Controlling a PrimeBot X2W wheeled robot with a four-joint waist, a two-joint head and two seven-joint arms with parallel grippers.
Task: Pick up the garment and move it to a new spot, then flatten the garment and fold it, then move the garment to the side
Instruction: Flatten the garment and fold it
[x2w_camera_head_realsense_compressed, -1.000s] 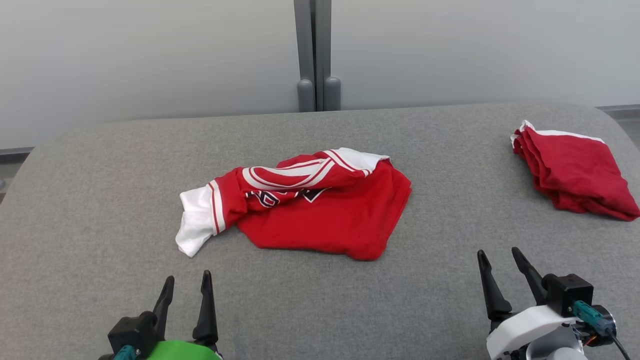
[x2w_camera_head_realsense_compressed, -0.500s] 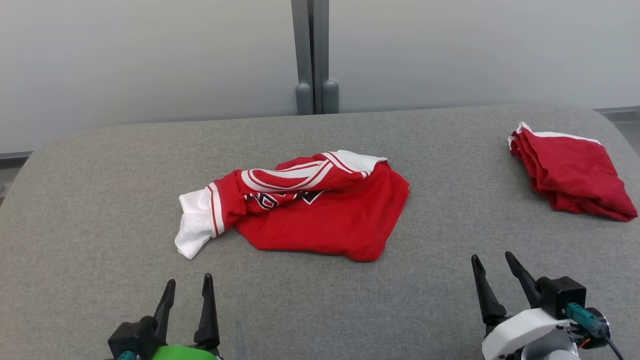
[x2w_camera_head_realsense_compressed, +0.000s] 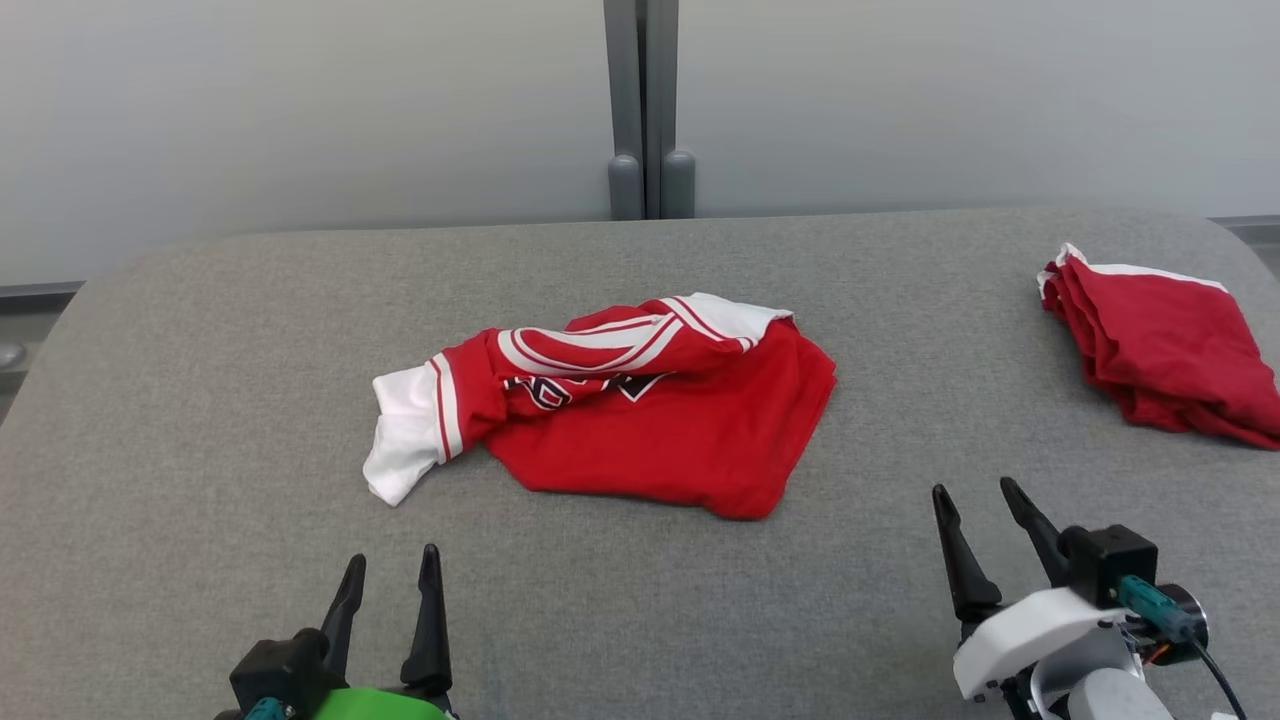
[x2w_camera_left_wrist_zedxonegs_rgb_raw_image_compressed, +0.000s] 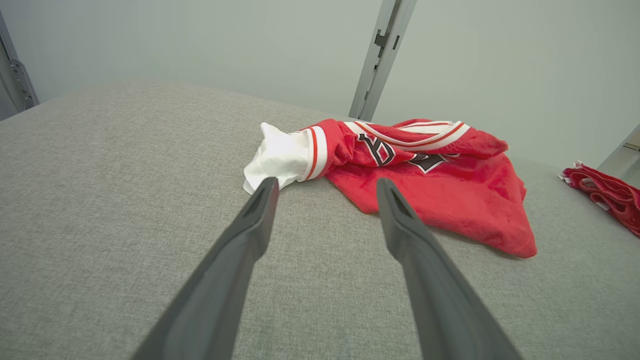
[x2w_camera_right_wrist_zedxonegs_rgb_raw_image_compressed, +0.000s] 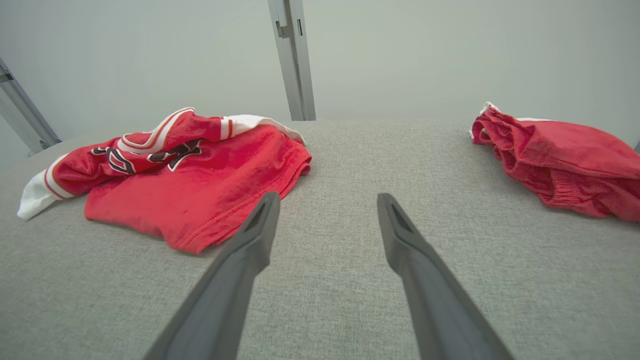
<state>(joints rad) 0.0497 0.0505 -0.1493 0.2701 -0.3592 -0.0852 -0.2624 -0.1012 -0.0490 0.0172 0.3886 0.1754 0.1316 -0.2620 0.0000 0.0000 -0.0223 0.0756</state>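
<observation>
The garment (x2w_camera_head_realsense_compressed: 650, 430), a bright red jersey with white, red-striped sleeves and black lettering, lies crumpled in the middle of the grey table (x2w_camera_head_realsense_compressed: 200, 400). One white sleeve end sticks out at its left. My left gripper (x2w_camera_head_realsense_compressed: 395, 570) hovers open near the front edge, below that sleeve, with nothing between its fingers. My right gripper (x2w_camera_head_realsense_compressed: 975, 495) stands open at the lower right, right of the garment's hem and apart from it. The garment (x2w_camera_left_wrist_zedxonegs_rgb_raw_image_compressed: 440, 175) lies just beyond the left fingertips (x2w_camera_left_wrist_zedxonegs_rgb_raw_image_compressed: 267, 186) in the left wrist view, and the garment (x2w_camera_right_wrist_zedxonegs_rgb_raw_image_compressed: 200, 170) lies left of the right gripper (x2w_camera_right_wrist_zedxonegs_rgb_raw_image_compressed: 325, 200) in the right wrist view.
A darker red folded cloth (x2w_camera_head_realsense_compressed: 1170, 345) with a white edge lies at the table's far right, also the folded cloth (x2w_camera_right_wrist_zedxonegs_rgb_raw_image_compressed: 555, 160) in the right wrist view. A grey post (x2w_camera_head_realsense_compressed: 645, 110) stands behind the table against a pale wall. The table's corners are rounded.
The whole head picture has shifted slightly, so the camera moved. Both grippers sit a little higher in the view and stay open; the garment lies as before.
</observation>
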